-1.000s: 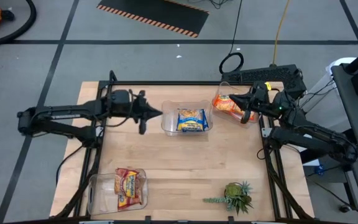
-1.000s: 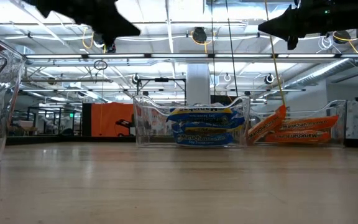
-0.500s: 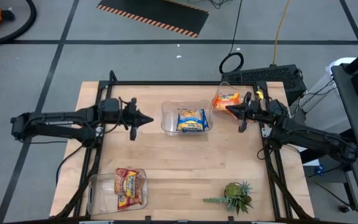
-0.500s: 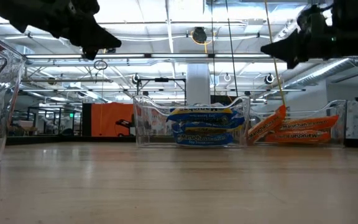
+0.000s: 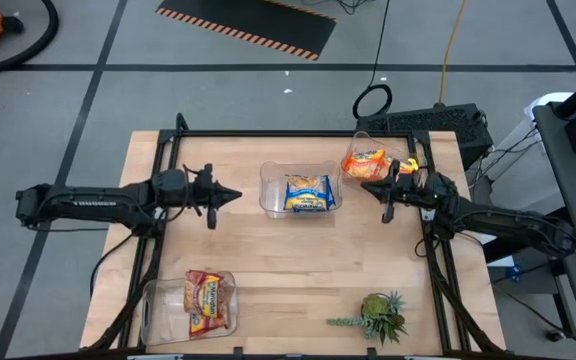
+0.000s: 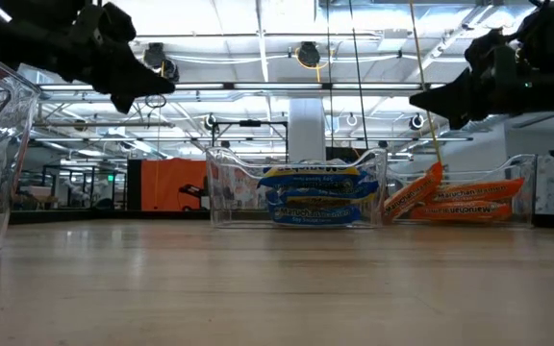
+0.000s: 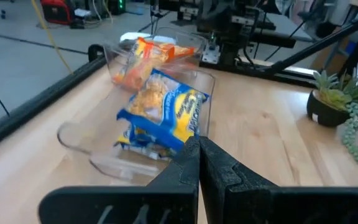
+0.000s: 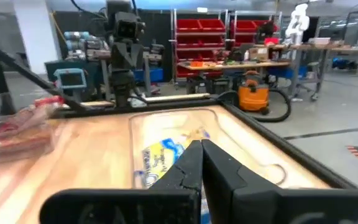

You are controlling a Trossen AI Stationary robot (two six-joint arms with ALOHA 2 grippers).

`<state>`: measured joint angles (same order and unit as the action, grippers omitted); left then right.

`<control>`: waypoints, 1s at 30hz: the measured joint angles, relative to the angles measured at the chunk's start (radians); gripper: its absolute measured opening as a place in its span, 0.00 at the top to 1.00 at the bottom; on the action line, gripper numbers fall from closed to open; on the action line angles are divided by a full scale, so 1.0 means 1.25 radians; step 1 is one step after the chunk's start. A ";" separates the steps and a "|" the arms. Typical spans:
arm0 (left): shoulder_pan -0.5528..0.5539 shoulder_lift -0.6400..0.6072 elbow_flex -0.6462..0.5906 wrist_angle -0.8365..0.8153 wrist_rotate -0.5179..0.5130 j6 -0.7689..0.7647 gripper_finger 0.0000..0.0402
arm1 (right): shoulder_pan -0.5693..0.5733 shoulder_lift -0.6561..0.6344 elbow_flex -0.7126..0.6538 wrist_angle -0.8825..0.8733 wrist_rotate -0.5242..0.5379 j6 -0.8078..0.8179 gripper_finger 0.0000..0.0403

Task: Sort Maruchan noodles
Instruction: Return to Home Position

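Desk (image 5: 298,270): wooden top; no loose packs on it that I can see
Left claw (image 5: 236,194): pinched shut, holding nothing; over the desk's left side, apart from the middle bin (image 5: 268,203)
Right claw (image 5: 366,188): shut and empty too; just beside the right bin (image 5: 357,141)
Bins: middle bin at the back edge; right bin in the back right corner; left bin (image 5: 152,302) in the front left corner
Noodles: blue packs (image 5: 309,193) stacked in the middle bin; orange packs (image 5: 366,163) in the right bin, one leaning on its wall; red-brown packs (image 5: 206,300) in the left bin
Plant (image 5: 383,315): front right corner
Progress: looks done to me, every colour has its own bin; only parking the arms is left
Change: the left claw has pulled back a little toward its own side, the right claw has come down; the packs haven't budged
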<state>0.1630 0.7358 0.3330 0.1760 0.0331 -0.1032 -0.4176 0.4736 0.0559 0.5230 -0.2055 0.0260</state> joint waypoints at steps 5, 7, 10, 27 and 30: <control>-0.026 -0.031 -0.056 0.017 -0.020 -0.041 1.00 | 0.036 -0.002 -0.016 0.030 0.005 0.018 1.00; -0.041 -0.049 -0.075 0.046 -0.028 -0.045 1.00 | 0.053 -0.002 -0.016 0.028 0.025 0.018 1.00; -0.058 -0.073 -0.115 0.086 -0.028 -0.042 1.00 | 0.071 -0.002 -0.017 0.027 0.049 0.018 1.00; -0.096 -0.262 -0.259 0.119 -0.075 -0.074 1.00 | 0.121 -0.051 -0.020 0.026 0.056 -0.010 1.00; -0.101 -0.282 -0.259 0.074 -0.075 -0.072 1.00 | 0.121 -0.085 -0.020 0.005 0.059 -0.012 1.00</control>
<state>0.0368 0.3837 0.0093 0.2685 -0.0608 -0.1926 -0.2661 0.3675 0.0315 0.5288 -0.1320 0.0109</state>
